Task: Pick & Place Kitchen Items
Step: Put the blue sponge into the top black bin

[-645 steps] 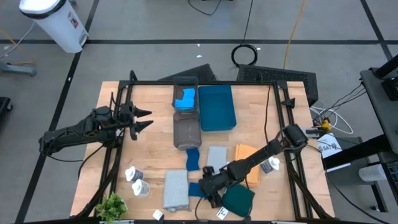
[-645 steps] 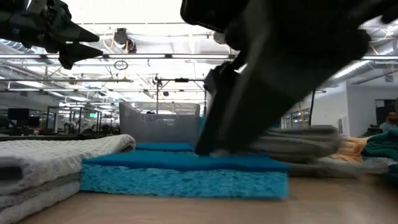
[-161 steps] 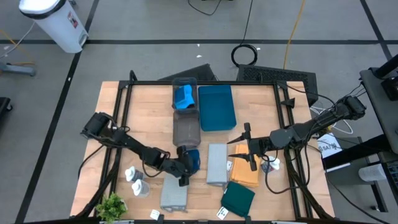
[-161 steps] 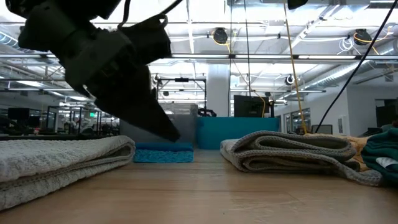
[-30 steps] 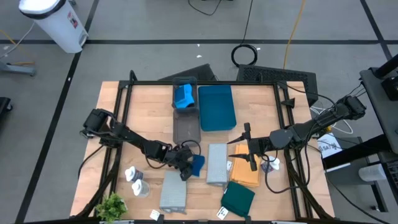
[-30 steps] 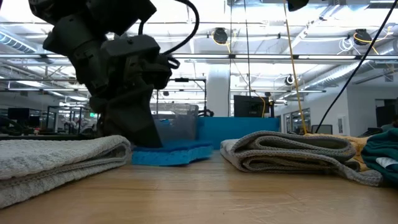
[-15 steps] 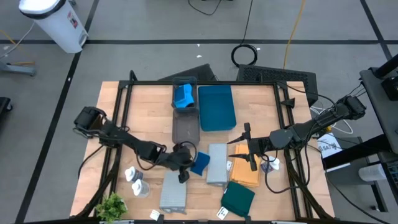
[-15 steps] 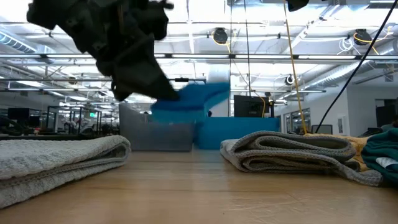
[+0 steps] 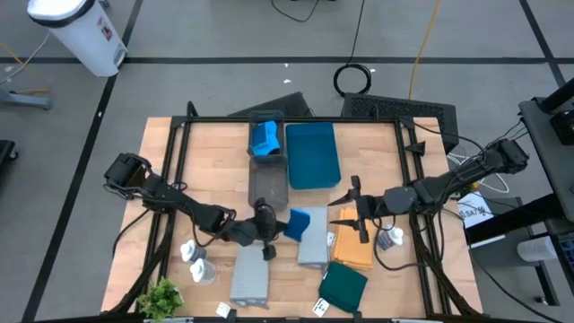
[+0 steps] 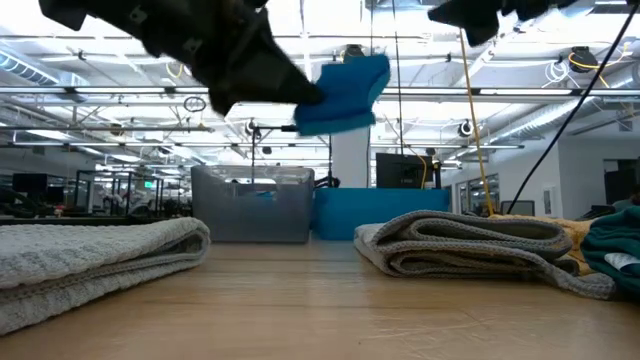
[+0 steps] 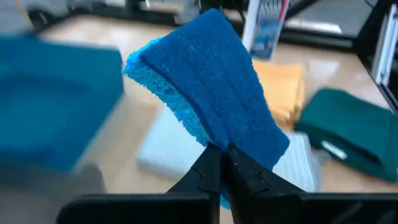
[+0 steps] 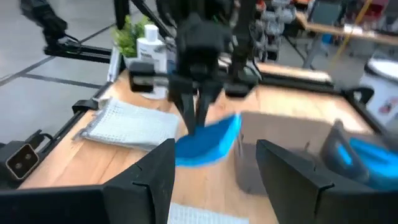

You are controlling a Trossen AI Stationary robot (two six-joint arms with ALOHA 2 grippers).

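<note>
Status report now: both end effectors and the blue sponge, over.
Left end effector shut on blue sponge, lifted clear of table. Right end effector open, empty, above orange cloth. Nothing blocking grey tray.

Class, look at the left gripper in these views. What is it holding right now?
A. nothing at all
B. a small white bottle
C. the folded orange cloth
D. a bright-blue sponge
D: the left gripper is shut on the bright-blue sponge, pinching one edge of it, and the low view shows the sponge lifted well clear of the table.
</note>
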